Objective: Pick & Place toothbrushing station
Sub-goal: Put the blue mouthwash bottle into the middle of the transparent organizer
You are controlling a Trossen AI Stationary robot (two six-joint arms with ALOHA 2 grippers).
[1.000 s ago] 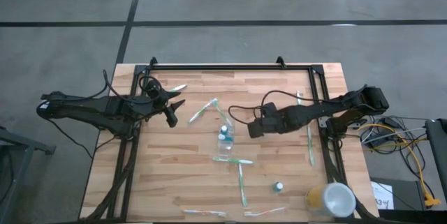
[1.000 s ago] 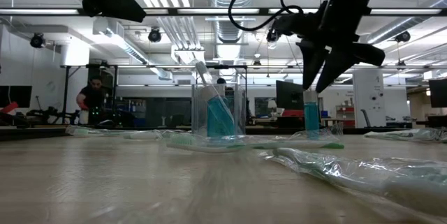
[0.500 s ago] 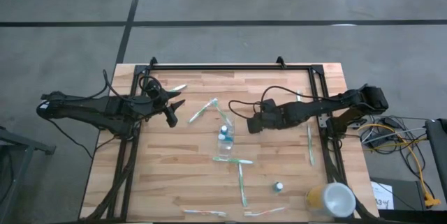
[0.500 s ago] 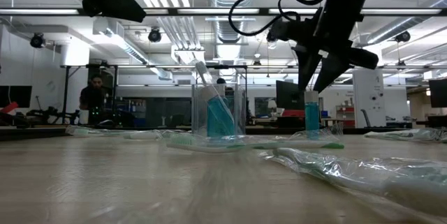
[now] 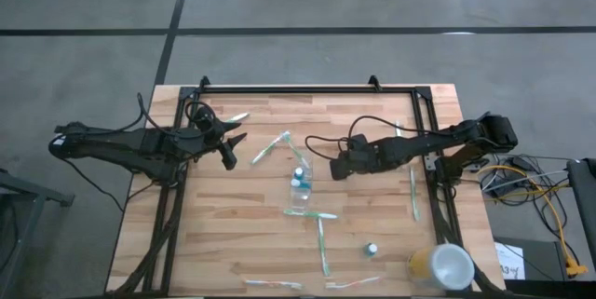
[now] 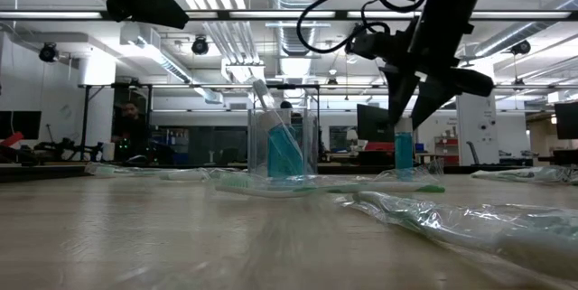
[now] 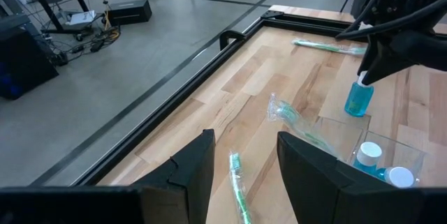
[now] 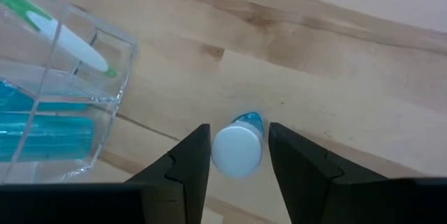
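A small blue tube with a white round cap (image 8: 236, 152) stands upright on the wooden table, right of the clear cup (image 8: 49, 105). My right gripper (image 8: 239, 130) points steeply down over it, open, one finger on each side of the cap with narrow gaps. The low view shows its fingertips (image 6: 406, 118) at the height of the tube's top (image 6: 402, 150). The cup (image 5: 298, 184) holds two blue tubes and a toothbrush (image 8: 56, 32). Several wrapped toothbrushes (image 5: 310, 213) lie flat on the table. My left gripper (image 7: 244, 175) hangs open above the table's left part (image 5: 230, 150).
A yellow cup with a white top (image 5: 442, 266) stands at the near right corner, and another small tube (image 5: 371, 250) stands left of it. Loose toothbrushes lie at the far left (image 5: 237, 117), the right (image 5: 413, 192) and the near edge (image 5: 275, 283). Black frame rails (image 5: 307, 88) border the table.
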